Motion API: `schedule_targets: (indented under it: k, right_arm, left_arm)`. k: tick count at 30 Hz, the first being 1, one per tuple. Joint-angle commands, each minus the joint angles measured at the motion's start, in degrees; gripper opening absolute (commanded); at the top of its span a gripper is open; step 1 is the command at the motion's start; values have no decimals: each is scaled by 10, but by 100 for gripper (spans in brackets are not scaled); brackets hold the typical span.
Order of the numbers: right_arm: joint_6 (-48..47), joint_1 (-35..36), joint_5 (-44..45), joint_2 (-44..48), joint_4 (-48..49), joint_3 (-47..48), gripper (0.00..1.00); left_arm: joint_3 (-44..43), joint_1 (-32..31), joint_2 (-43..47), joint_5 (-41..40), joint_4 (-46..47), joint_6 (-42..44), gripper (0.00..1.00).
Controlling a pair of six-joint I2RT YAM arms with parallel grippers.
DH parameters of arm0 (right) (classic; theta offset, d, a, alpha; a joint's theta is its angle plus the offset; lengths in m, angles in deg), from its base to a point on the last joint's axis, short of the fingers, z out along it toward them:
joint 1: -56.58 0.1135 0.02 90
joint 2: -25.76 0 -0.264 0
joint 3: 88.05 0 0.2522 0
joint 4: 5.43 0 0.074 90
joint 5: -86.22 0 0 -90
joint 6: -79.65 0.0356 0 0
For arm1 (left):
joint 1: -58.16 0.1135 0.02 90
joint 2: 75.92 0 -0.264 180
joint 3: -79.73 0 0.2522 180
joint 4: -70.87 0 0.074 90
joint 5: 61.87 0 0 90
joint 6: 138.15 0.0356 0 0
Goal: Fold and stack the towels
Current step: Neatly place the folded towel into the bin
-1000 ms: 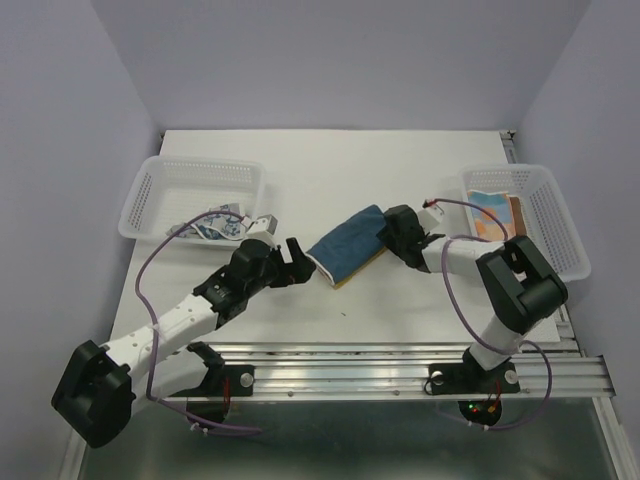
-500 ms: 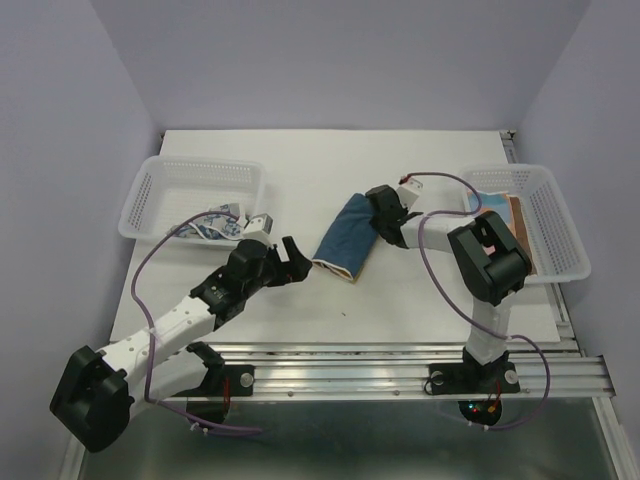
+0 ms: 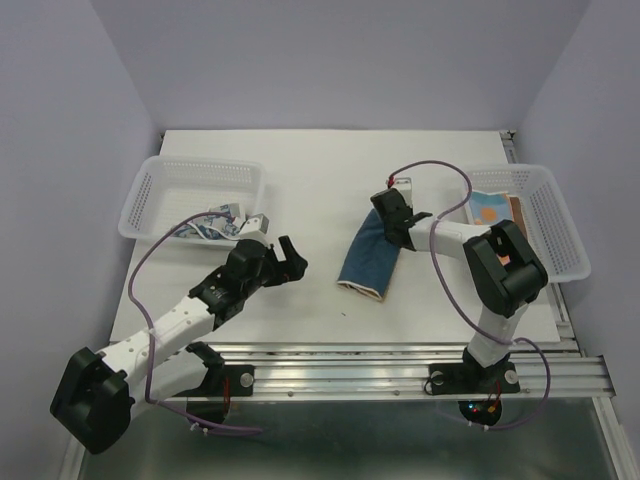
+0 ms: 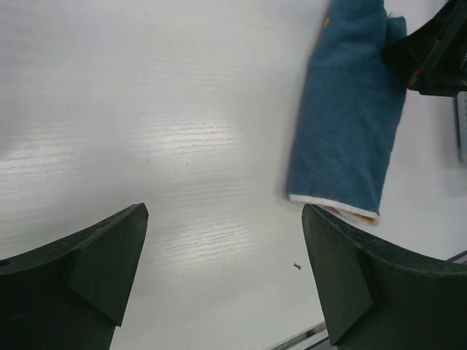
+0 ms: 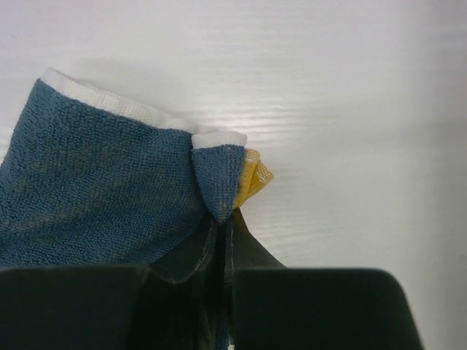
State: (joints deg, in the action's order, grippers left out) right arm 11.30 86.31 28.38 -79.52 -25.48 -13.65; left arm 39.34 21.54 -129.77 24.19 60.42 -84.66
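Note:
A folded dark blue towel (image 3: 366, 260) with a white hem and yellow underside lies on the table's middle right. My right gripper (image 3: 394, 218) is shut on its far corner; the right wrist view shows the blue towel (image 5: 109, 197) and its yellow lining (image 5: 255, 177) pinched between my closed fingertips (image 5: 226, 237). My left gripper (image 3: 291, 259) hovers open to the left of the towel, nothing between its fingers (image 4: 95, 255). In the left wrist view the towel (image 4: 349, 117) lies ahead and to the right. A white-and-blue patterned towel (image 3: 208, 226) sits crumpled in the left basket.
A white perforated basket (image 3: 160, 185) stands at the far left. A second basket (image 3: 550, 215) at the right holds folded towels, an orange and blue one (image 3: 488, 212) on top. A small dark speck (image 4: 297, 265) lies on the table near the front rail.
My right gripper closed on the blue towel's corner and swung the near end to the right, turning the towel from diagonal to nearly lengthwise. The left gripper stayed open and barely moved.

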Motion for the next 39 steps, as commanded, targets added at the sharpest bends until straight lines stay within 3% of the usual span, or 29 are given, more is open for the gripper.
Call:
schedule_targets:
  k: [1,5,17,24,31,36,39]
  right_arm:
    - [-178,0,91,58,-89,-27,1]
    - [-346,-12,56,109,-87,-61,1]
    - [-598,-106,-1,226,-119,-47,1]
    - [-659,-181,-1,222,-138,3,1]
    - [-705,-197,-19,256,-153,47,1]
    - [-711,-198,-89,314,-153,56,1]
    - [-717,-197,-74,330,-169,64,1]
  left_arm:
    - [7,5,18,-21,1,1,99]
    - [6,7,22,-27,-1,5,99]
    - [-3,15,1,-41,-4,10,99]
    - [-11,20,-14,-45,-5,16,99]
    - [-11,26,-18,-48,-6,18,99]
    - [-13,33,-20,-47,-6,20,99]
    - [-11,36,-18,-46,-5,20,99]
